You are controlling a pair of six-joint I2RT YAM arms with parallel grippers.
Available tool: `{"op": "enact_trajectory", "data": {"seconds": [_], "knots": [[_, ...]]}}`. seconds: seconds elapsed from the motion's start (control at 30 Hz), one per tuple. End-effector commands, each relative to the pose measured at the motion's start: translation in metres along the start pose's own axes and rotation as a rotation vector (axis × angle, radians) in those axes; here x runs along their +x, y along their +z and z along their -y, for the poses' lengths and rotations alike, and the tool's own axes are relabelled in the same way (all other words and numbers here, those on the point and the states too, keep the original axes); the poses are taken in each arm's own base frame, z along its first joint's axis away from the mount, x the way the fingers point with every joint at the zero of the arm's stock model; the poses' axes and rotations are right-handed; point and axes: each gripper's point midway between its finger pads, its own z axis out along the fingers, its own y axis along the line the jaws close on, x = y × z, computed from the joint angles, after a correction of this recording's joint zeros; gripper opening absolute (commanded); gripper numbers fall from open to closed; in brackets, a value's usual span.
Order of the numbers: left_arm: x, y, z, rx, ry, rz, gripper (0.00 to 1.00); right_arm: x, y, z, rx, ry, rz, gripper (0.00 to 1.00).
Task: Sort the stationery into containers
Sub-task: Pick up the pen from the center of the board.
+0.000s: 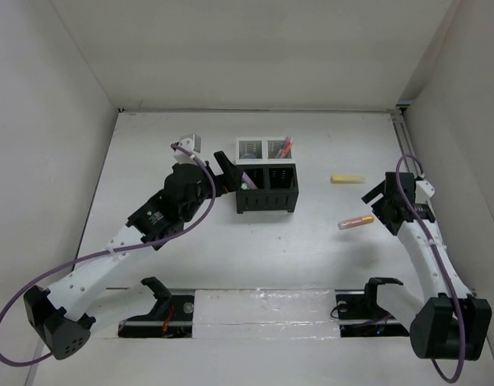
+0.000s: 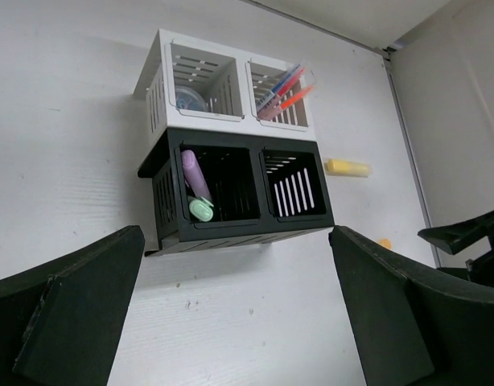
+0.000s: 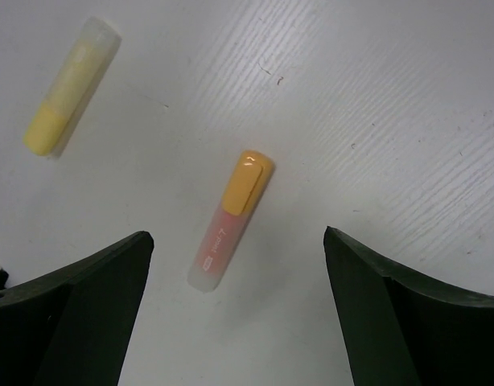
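Observation:
The four bins [image 1: 267, 181] stand in a cluster at the table's middle back, two white behind, two black in front. A purple marker and a green one lean in the left black bin [image 2: 208, 189]. Red and blue pens [image 2: 283, 88] stand in the right white bin. My left gripper [image 2: 235, 322] is open and empty just left of the black bins. An orange marker [image 3: 232, 217] lies on the table between the open fingers of my right gripper [image 3: 239, 314]; it also shows from above [image 1: 356, 222]. A yellow marker [image 1: 347, 178] lies farther back.
A round grey piece [image 2: 191, 98] sits in the left white bin. White walls close the table on three sides. A rail with taped clear sheet [image 1: 263, 310] runs along the near edge between the arm bases.

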Motion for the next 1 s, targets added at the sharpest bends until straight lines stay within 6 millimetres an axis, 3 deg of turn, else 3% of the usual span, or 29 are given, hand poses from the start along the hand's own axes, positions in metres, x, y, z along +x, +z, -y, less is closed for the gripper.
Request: {"op": "enact_trajectory", "data": {"seconds": [0.0, 0.27, 0.5, 0.63, 0.77, 0.8, 0.97], "knots": [[-0.006, -0.002, 0.015, 0.056, 0.001, -0.005, 1.00, -0.002, 0.013, -0.009, -0.055, 0.037, 0.011, 0.93], [0.001, 0.005, 0.020, 0.072, 0.016, -0.036, 1.00, 0.011, 0.043, -0.009, -0.031, 0.057, -0.027, 0.90], [-0.006, -0.002, 0.030, 0.123, 0.013, -0.027, 1.00, 0.041, 0.071, -0.002, 0.043, 0.035, -0.158, 0.84], [-0.012, -0.009, 0.029, 0.130, 0.006, -0.003, 1.00, 0.045, 0.079, -0.002, 0.088, 0.017, -0.202, 0.80], [-0.012, -0.009, 0.029, 0.130, 0.015, -0.003, 1.00, 0.051, 0.084, 0.005, 0.132, 0.011, -0.226, 0.62], [-0.012, -0.009, 0.029, 0.130, 0.015, -0.003, 1.00, 0.055, 0.084, 0.008, 0.149, 0.014, -0.240, 0.49], [-0.014, -0.009, 0.031, 0.136, 0.012, 0.005, 1.00, 0.059, 0.086, 0.017, 0.175, 0.016, -0.232, 0.12]]}}
